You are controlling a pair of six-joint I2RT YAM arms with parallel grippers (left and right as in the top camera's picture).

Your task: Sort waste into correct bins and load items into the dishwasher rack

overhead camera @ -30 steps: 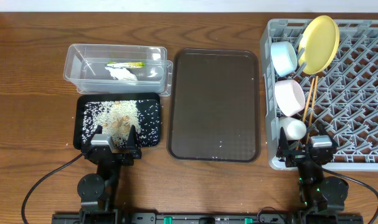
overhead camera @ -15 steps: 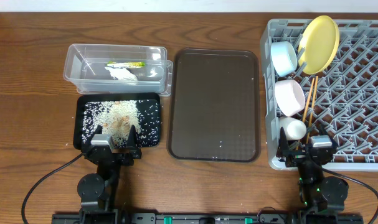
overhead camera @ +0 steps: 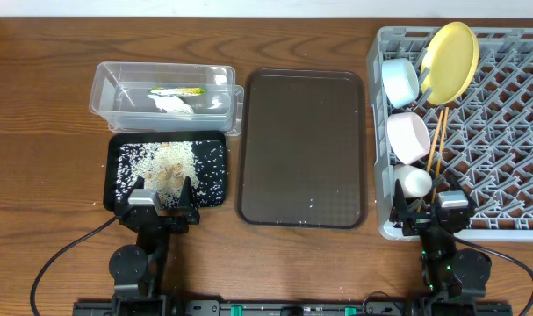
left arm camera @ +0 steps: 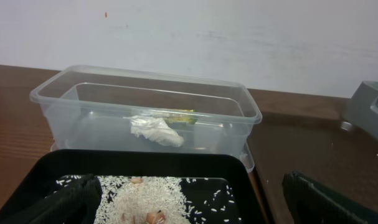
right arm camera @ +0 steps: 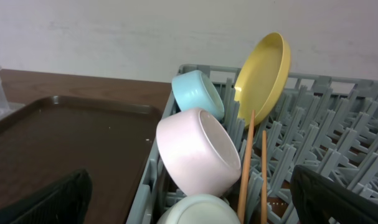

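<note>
Left of the brown serving tray [overhead camera: 301, 147], the clear tub [overhead camera: 104, 83] holds wrapper [overhead camera: 180, 90] and tissue [overhead camera: 172, 104], the black tray [overhead camera: 112, 171] rice [overhead camera: 152, 167]. Right of it, the rack [overhead camera: 512, 132] props plate [overhead camera: 451, 60], blue bowl [overhead camera: 399, 82], white bowl [overhead camera: 407, 138], cup [overhead camera: 413, 182] and chopsticks [overhead camera: 438, 140] on edge, likely for washing. Left gripper [overhead camera: 162, 195] and right gripper [overhead camera: 427, 209]: fingers apart, empty.

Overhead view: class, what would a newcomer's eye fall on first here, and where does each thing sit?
The yellow plate stands out most, propped on edge at the far side of the grey dishwasher rack on the right of the table. Next come the white rice grains scattered in the black tray at the near left. Between them lies the large dark brown serving tray.
</note>
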